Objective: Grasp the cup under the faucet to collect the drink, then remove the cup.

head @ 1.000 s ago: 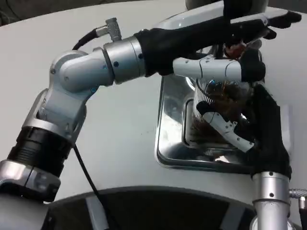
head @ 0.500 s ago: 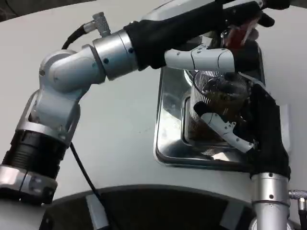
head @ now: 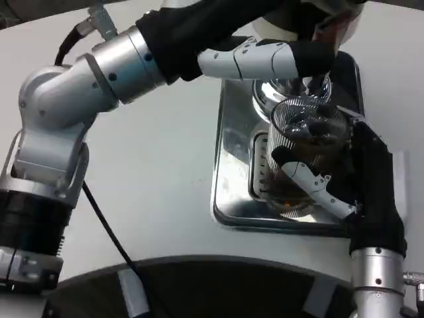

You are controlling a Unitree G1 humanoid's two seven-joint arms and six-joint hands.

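Clear ribbed plastic, half full of dark drink: that is the cup [head: 301, 159], held by the right hand [head: 344, 179], whose white and black fingers [head: 315, 185] wrap its lower side while the black palm presses it from 3 o'clock. The cup stands upright over a shiny steel drip tray [head: 232, 152] set on the white counter [head: 159, 185]. At 12 o'clock above the cup, the left hand [head: 278, 56] reaches in from 10 o'clock; its thumb is stretched out clear of the cup's far rim, but its grip cannot be told. A reddish tap part [head: 338, 26] sits beside it.
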